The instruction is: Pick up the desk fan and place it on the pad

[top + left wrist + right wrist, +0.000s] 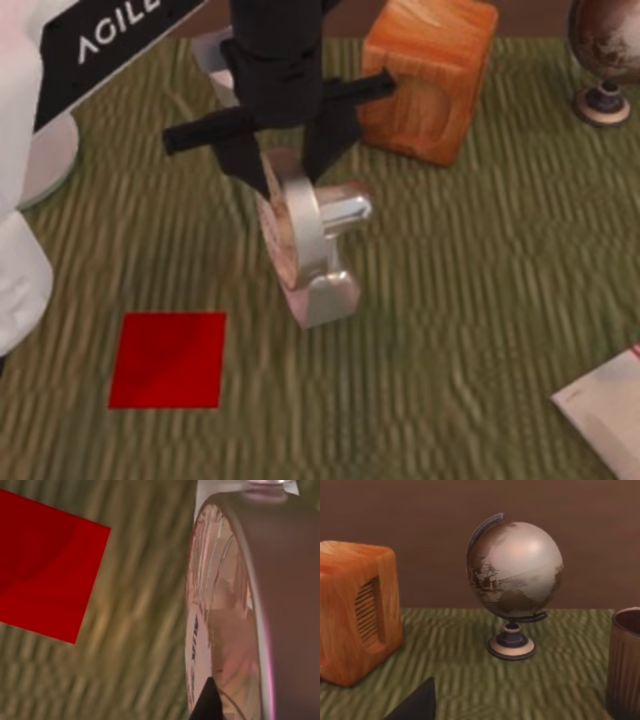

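Left pincer (285,178) sits mid-worktop, fingers straddling the round head of the desk fan (305,245), clamped on its rim. Fan stands upright on the green worktop (480,270), tan face toward the left side, motor housing pointing right. Pad (168,360) lies flat to the fan's lower left, apart from it. Wooden cube (430,70) just behind the fan, globe (605,50) at far right. Right pincer (415,705): only a dark tip shows, cannot tell its state.
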